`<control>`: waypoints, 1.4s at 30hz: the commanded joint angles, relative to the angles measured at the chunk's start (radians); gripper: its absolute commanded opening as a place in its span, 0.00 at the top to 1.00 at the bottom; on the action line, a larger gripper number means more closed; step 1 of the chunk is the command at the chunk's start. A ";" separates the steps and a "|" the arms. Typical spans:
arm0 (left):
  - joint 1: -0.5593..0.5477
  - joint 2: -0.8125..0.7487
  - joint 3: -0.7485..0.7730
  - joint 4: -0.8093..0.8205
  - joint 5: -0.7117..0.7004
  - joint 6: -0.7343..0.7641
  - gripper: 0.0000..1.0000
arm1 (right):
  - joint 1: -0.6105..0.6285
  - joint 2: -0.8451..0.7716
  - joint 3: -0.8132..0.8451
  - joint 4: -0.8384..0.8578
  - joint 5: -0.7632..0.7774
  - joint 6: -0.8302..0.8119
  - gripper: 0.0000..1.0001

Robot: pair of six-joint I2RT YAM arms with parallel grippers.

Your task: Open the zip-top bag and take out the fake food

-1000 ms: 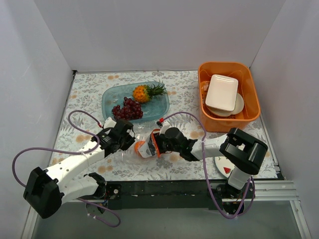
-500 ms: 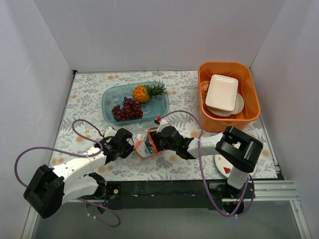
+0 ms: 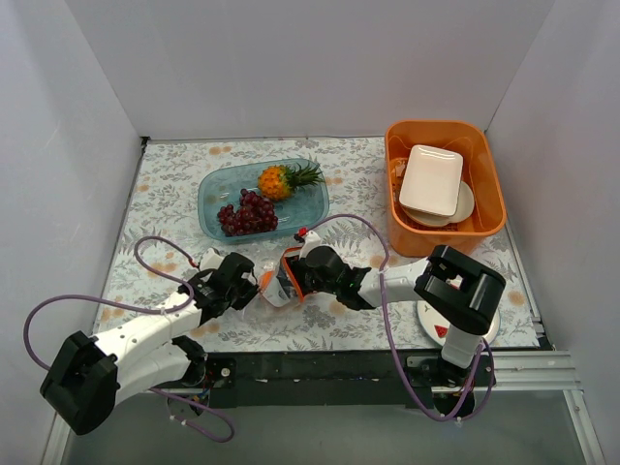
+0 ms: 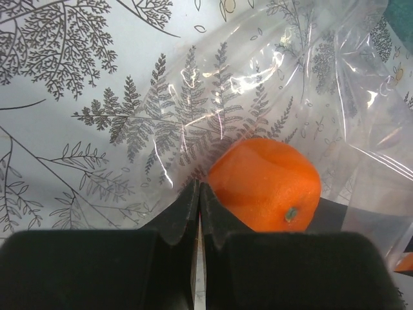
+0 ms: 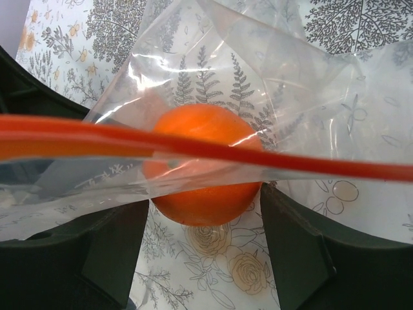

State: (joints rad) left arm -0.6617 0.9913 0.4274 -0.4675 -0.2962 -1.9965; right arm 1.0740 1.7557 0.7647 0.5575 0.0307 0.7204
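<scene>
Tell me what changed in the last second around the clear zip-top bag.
The left gripper slid toward the near edge, nearer the clear crinkly zip-top bag with the orange-red strip, jaws shut on its film. The right gripper and bag edged left. The round orange fruit stays inside; toy pineapple and purple grapes unmoved on the teal tray.

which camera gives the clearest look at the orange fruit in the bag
Left wrist: the orange fruit sits close up, stem end showing, under only the clear zip-top bag. Right wrist shows it too, but the red zip strip crosses it. The top view shows at most a small orange patch.
</scene>
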 commanded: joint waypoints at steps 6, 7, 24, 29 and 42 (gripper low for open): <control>-0.004 -0.060 0.116 -0.134 -0.090 0.030 1.00 | 0.004 -0.039 0.027 -0.021 0.049 -0.042 0.20; -0.004 -0.059 0.123 -0.137 -0.093 0.031 1.00 | 0.004 -0.044 0.025 -0.021 0.049 -0.042 0.20; 0.007 0.099 0.099 0.105 -0.066 0.068 1.00 | 0.004 -0.006 0.088 -0.040 0.034 -0.065 0.20; 0.007 0.115 0.060 0.127 -0.038 0.044 1.00 | 0.004 0.017 0.096 -0.051 0.018 -0.070 0.20; 0.007 0.135 0.025 0.118 -0.032 0.016 1.00 | 0.046 -0.009 0.079 -0.152 0.055 -0.163 0.16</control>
State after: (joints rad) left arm -0.6563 1.1152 0.4641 -0.3565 -0.3286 -1.9671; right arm 1.0958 1.7733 0.8352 0.4778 0.0517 0.6323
